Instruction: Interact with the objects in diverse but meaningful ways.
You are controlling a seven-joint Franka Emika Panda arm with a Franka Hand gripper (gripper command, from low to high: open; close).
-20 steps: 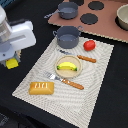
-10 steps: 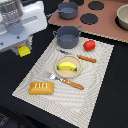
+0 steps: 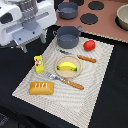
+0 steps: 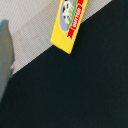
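In the exterior view my gripper (image 3: 33, 44) hangs above the mat's far left corner, open and empty, up and to the left of the yellow packet (image 3: 39, 63). The packet stands on the mat and also shows in the wrist view (image 4: 70, 22), where one finger appears at the left edge. A banana (image 3: 69, 66) lies in a round tan dish (image 3: 59, 73) mid-mat. The bread loaf (image 3: 41, 88) sits near the mat's front left. The red tomato (image 3: 89, 45) rests right of a grey-blue pot (image 3: 67, 36). A second pot (image 3: 67, 9) stands behind it.
A striped cloth mat (image 3: 95, 95) covers the dark table. On it lie a wooden-handled knife (image 3: 86, 58) and fork (image 3: 67, 81). A brown toy stove top (image 3: 107, 27) with black burners (image 3: 89, 19) and a pale bowl (image 3: 122, 15) lines the back.
The arm has swung toward the exterior view's right and upward. The yellow packet, not seen on the mat before, now stands uncovered on it.
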